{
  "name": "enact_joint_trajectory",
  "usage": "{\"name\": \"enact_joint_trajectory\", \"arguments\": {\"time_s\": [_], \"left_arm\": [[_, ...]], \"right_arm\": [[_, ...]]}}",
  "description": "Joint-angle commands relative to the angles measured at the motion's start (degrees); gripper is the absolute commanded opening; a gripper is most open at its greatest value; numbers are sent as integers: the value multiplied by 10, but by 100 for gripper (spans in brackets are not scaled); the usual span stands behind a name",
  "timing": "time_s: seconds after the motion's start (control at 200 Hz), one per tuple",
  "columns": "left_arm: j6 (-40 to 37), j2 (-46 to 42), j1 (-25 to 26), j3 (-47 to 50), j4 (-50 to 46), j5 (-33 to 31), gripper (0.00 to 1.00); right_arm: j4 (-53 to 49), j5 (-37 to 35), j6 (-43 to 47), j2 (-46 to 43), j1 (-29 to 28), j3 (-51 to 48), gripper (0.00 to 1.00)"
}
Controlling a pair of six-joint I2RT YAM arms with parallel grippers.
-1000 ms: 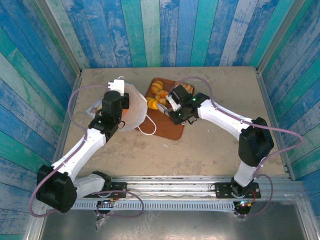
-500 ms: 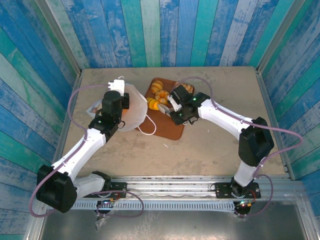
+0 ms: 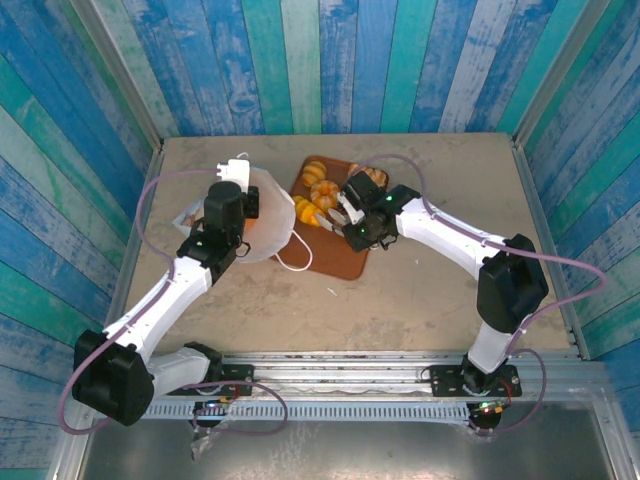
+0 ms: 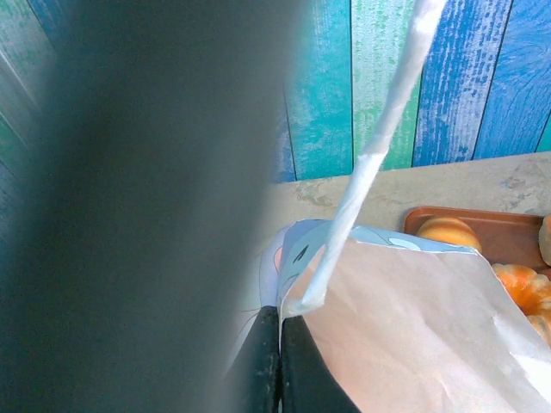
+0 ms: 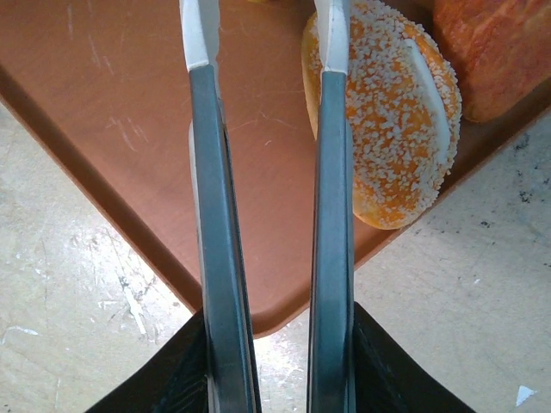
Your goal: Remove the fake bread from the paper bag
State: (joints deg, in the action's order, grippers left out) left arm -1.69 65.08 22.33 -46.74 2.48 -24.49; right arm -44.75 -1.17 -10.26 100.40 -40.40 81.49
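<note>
Right wrist: my right pincer (image 5: pixel 265 52) hung part-open and empty over the tray (image 5: pixel 129 103), with a seeded roll (image 5: pixel 387 129) lying just beside one finger.

Top external showed my right arm barely moved over the last second, only a small wrist shift above the tray. My read was that the roll was already down and this cycle was done. More fake bread (image 3: pixel 318 178) lay at the tray's far end. The paper bag (image 3: pixel 270 225) sat on the bench (image 3: pixel 430 290) just left of the tray. I couldn't see inside it, so what was left in there was unknown. My left pincer (image 4: pixel 280 361) was clamped on the bag's edge, the cord handle (image 4: pixel 379 155) crossing in front of it. My right arm reached in from the right, elbow bent and wrist tipped down. My left arm stretched forward over the bag.
</note>
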Motion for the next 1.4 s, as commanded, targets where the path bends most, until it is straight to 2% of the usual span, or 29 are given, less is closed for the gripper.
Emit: {"name": "enact_joint_trajectory", "arguments": {"time_s": [0.0,0.516,0.851,1.147,1.392], "left_arm": [[1,-15,-1,-7,15,2,0],[-10,-15,-2,-6,16,11,0],[-29,-5,-2,-6,23,28,0],[-33,-1,-2,-3,26,35,0],[-39,2,-2,6,31,50,0]], "right_arm": [[-10,-3,-6,-23,3,14,38],[-17,25,-11,-74,2,30,37],[-73,42,-46,-110,2,67,38],[-64,122,-67,-156,0,75,38],[-46,184,-80,-176,-26,75,38]]}}
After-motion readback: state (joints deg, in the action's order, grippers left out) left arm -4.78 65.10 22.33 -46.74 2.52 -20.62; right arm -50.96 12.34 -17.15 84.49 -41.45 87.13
